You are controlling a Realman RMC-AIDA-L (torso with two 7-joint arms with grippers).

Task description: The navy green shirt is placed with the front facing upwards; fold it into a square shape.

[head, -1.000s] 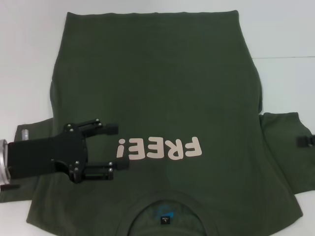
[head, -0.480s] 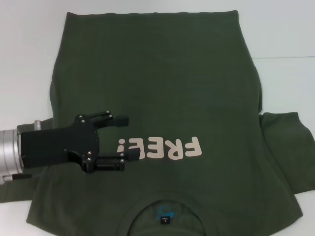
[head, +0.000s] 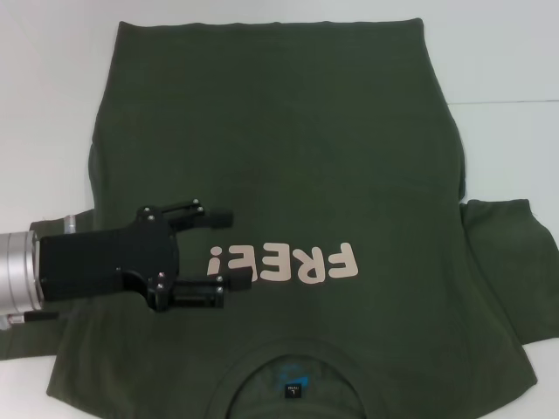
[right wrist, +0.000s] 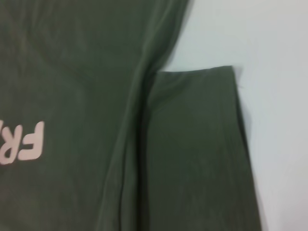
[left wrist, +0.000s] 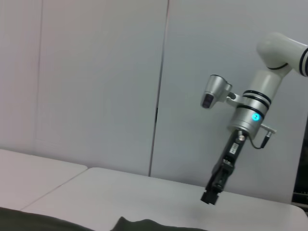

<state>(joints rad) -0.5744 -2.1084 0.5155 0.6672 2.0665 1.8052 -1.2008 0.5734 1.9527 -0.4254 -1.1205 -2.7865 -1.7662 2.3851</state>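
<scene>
a: lying flat on the white bench (head: 52, 105), navy green shirt (head: 279, 157), print up.
b: left pincer (head: 229, 249) above its chest, fingers apart, empty. right pincer (left wrist: 210, 196) raised, state unclear.

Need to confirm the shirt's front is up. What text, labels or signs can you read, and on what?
"FREE!" in pale pink letters, printed across the chest of the navy green shirt, upside down in the head view.
Small black neck label inside the collar: a pale mark shows, too small to read.
Nothing else is legible.
</scene>
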